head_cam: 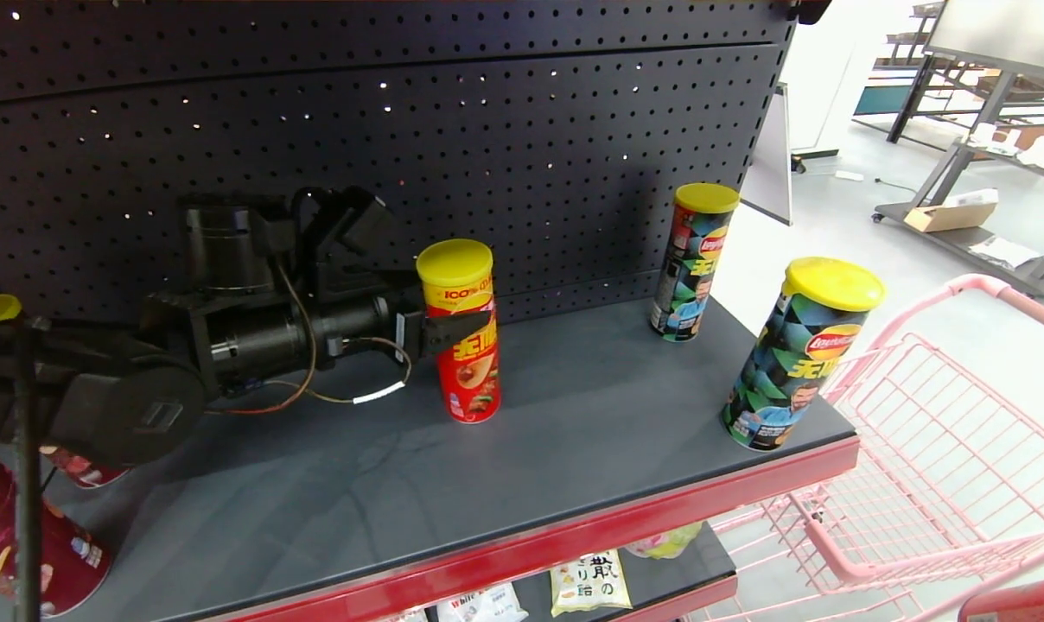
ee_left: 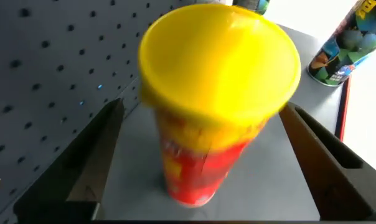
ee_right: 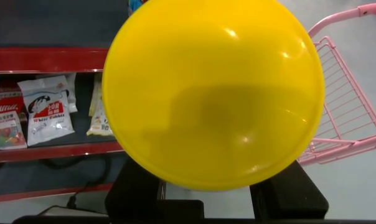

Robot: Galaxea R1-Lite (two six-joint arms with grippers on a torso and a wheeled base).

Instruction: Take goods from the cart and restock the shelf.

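Observation:
A red chip can with a yellow lid point(head_cam: 463, 345) point(ee_left: 206, 87) stands upright on the dark shelf board point(head_cam: 574, 432). My left gripper point(head_cam: 466, 333) point(ee_left: 200, 118) reaches in from the left and is open, one finger on each side of the can at mid-height, with narrow gaps. My right gripper point(ee_right: 206, 196) is shut on another can, whose yellow lid point(ee_right: 213, 93) hides the body and the fingertips. A red rounded shape point(head_cam: 1019, 600), possibly that can, shows low beside the pink cart point(head_cam: 945, 449).
Two blue-green cans stand on the shelf, one by the pegboard point(head_cam: 693, 259), one at the front right corner point(head_cam: 798, 358). Red cans point(head_cam: 47, 553) sit at the left end. Snack bags point(ee_right: 45, 112) lie on lower shelves. The pegboard back wall point(head_cam: 487, 130) is close behind.

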